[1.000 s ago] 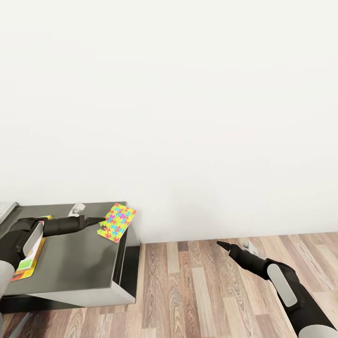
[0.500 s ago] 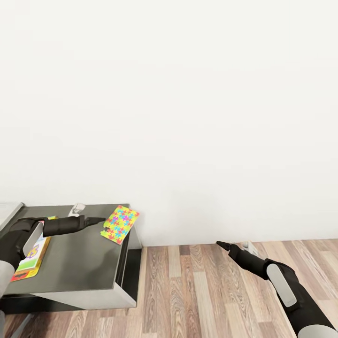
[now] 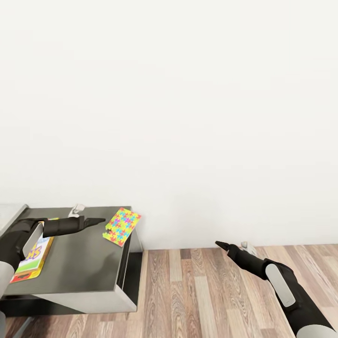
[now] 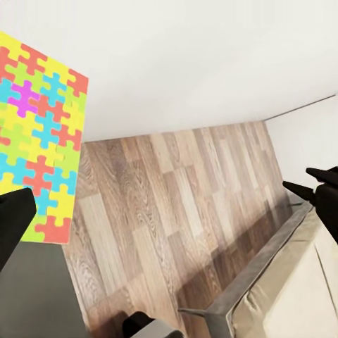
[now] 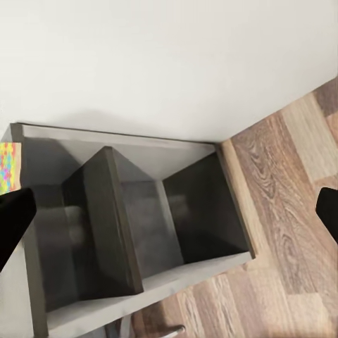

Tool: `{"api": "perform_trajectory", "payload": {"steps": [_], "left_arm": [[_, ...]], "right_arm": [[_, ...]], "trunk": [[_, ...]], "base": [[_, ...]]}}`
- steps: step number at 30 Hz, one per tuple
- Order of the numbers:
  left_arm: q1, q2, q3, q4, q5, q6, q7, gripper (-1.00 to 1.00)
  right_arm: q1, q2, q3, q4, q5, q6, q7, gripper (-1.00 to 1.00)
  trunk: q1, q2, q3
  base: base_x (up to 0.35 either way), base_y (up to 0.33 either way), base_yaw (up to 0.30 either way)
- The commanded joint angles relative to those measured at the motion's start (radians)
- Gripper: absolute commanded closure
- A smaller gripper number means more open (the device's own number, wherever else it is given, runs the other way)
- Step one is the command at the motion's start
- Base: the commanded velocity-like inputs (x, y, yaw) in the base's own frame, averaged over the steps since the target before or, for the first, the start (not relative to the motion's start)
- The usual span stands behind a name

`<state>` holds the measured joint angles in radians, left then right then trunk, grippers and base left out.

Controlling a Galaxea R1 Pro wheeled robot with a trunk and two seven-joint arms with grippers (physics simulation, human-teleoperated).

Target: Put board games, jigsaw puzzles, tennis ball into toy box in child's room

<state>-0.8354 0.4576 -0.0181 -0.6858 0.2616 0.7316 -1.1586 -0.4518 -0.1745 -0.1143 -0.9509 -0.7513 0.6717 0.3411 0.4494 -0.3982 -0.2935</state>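
**Changes over the last second: view shifted; one box further uncovered**

The whole head view has drifted slightly right and down, so the camera moved, not the furniture. Against the desk (image 3: 80,263), the left pincer (image 3: 99,220) has shifted slightly left, away from the jigsaw puzzle (image 3: 121,226). More of the flat colourful box (image 3: 32,256) under the left forearm now shows.

Items I log from here: plain white wall (image 3: 188,103), spanning the far side; light-brown wood-plank floor (image 3: 202,291), near and right; small white-and-grey part of my left arm, in front of the far edge of the dark top.
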Motion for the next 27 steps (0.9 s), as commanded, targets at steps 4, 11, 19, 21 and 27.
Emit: {"api": "perform_trajectory", "payload": {"steps": [4, 11, 19, 21, 27], "left_arm": [[-0.001, 0.0, -0.002, 0.0, 0.006, 0.008, -0.001, -1.0], [-0.001, 0.001, -0.002, 0.0, 0.007, 0.011, -0.001, -1.0], [-0.001, 0.001, -0.002, -0.001, 0.007, 0.014, -0.028, -1.0], [-0.001, 0.002, -0.002, -0.001, 0.006, 0.014, -0.049, -1.0], [-0.001, 0.002, -0.004, -0.001, 0.004, 0.017, -0.079, -1.0]], "right_arm": [[-0.001, 0.001, -0.002, 0.0, 0.0, 0.006, 0.002, -1.0], [-0.001, 0.001, -0.002, 0.0, 0.0, 0.006, 0.002, -1.0], [-0.001, 0.002, -0.002, 0.0, 0.001, 0.006, 0.002, -1.0], [-0.001, 0.002, -0.002, 0.0, 0.0, 0.006, 0.002, -1.0], [-0.001, 0.001, -0.002, 0.0, -0.001, 0.006, 0.002, -1.0]], "trunk": [[0.001, -0.002, 0.005], [0.001, -0.002, 0.016], [0.001, -0.002, 0.03], [0.001, -0.002, 0.033], [0.001, -0.002, 0.043]], "base": [[0.0, 0.0, 0.001], [0.0, 0.0, 0.0], [0.0, 0.0, 0.0], [0.0, 0.0, 0.0], [0.0, 0.0, 0.0]]}}
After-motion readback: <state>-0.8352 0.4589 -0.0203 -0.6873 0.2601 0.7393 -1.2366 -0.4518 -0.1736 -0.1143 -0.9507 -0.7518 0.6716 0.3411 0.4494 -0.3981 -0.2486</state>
